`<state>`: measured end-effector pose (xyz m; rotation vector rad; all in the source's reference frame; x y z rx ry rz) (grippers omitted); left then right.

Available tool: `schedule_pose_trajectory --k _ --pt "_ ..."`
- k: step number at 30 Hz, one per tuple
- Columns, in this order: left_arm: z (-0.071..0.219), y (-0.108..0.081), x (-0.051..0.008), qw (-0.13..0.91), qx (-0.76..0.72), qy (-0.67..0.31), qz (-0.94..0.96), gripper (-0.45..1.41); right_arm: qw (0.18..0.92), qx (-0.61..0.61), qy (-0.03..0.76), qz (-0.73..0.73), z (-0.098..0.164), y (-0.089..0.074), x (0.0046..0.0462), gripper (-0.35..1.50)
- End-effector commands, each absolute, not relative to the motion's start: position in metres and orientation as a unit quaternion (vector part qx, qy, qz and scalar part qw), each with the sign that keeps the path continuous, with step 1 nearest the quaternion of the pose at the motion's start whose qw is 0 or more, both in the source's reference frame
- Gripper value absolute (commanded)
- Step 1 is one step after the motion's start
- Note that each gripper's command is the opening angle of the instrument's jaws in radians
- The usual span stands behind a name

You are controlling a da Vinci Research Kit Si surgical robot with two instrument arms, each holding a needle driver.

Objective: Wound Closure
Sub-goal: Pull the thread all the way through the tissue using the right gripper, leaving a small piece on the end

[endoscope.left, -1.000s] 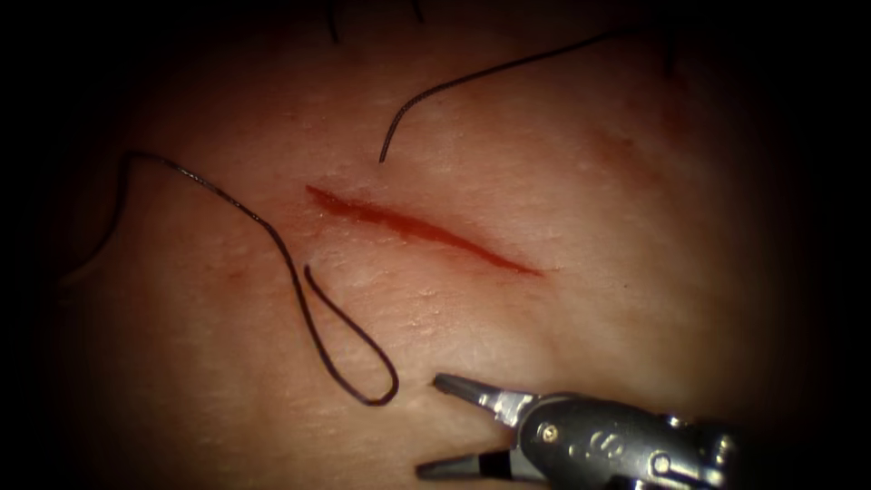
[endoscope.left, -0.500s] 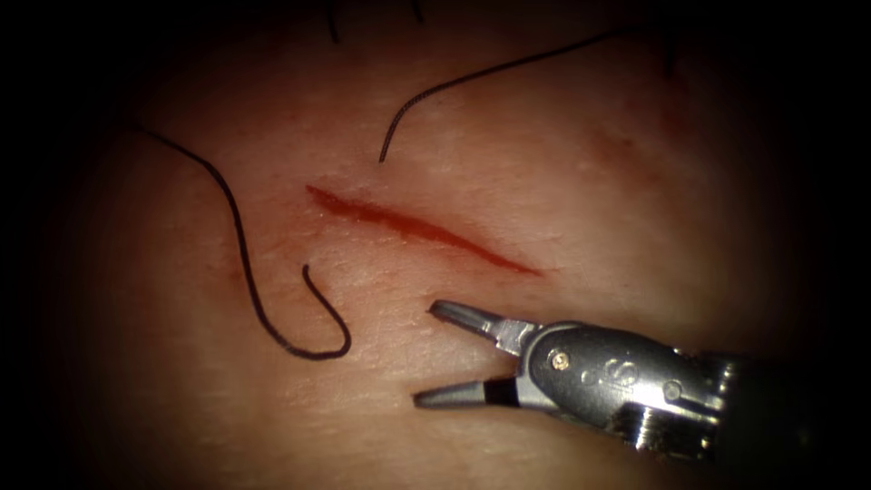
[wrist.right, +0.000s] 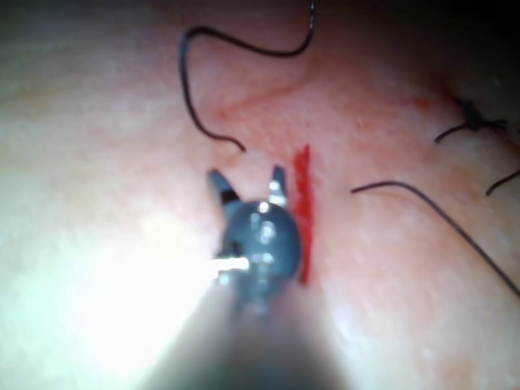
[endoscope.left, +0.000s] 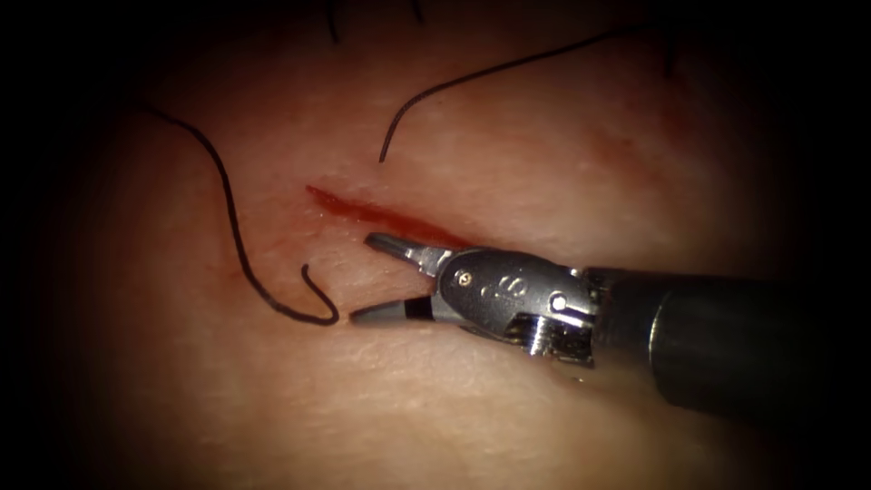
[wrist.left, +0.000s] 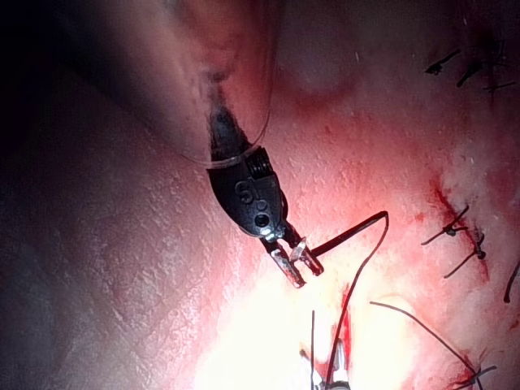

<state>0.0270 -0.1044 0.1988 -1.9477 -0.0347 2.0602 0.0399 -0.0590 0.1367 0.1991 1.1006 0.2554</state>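
Gaping right tool (endoscope.left: 361,279) seemingly holds nothing.

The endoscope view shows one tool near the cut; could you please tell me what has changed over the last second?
The right arm's claw has moved up and to the left, from below the cut to right beside it, its jaws open and holding nothing throughout. The dark thread left of the cut has been drawn shorter, its long loop now a small hook near the lower jaw. The cut and the loose thread end above it are unchanged.
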Motion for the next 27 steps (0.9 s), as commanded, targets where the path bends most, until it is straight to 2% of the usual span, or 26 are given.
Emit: schedule_pose_trajectory --k 1,8,15,16,17,18,19,20,27 --pt "0.1996 -0.1053 0.0264 0.153 -0.679 -0.013 0.717 -0.45 0.840 0.097 0.521 0.116 0.1381 -0.0597 0.0413 1.09" --pt "0.1997 -0.1052 0.0261 0.155 -0.681 -0.011 0.716 -0.45 0.841 0.099 0.520 0.108 0.1393 -0.0604 0.0438 1.08" --pt "0.2000 -0.1054 0.0252 0.157 -0.680 -0.007 0.717 -0.45 0.841 0.099 0.521 0.106 0.1404 -0.0602 0.0465 0.89" --pt "0.2001 -0.1055 0.0250 0.158 -0.679 -0.006 0.717 -0.45 0.841 0.100 0.521 0.105 0.1407 -0.0601 0.0470 0.74" --pt "0.2001 -0.1055 0.0250 0.158 -0.679 -0.006 0.717 -0.45 0.841 0.100 0.521 0.105 0.1407 -0.0601 0.0470 0.74" --pt "0.2002 -0.1056 0.0249 0.157 -0.679 -0.005 0.717 -0.45 0.837 0.106 0.528 0.097 0.1408 -0.0602 0.0471 0.14" --pt "0.2002 -0.1056 0.0249 0.157 -0.679 -0.005 0.717 -0.45 0.837 0.106 0.528 0.097 0.1408 -0.0602 0.0471 0.14" --pt "0.2003 -0.1057 0.0248 0.157 -0.679 -0.005 0.717 -0.45 0.837 0.110 0.528 0.092 0.1409 -0.0603 0.0471 -0.32" --pt "0.2008 -0.1060 0.0242 0.155 -0.680 -0.003 0.716 -0.45 0.847 0.130 0.507 0.094 0.1406 -0.0610 0.0455 -0.35"
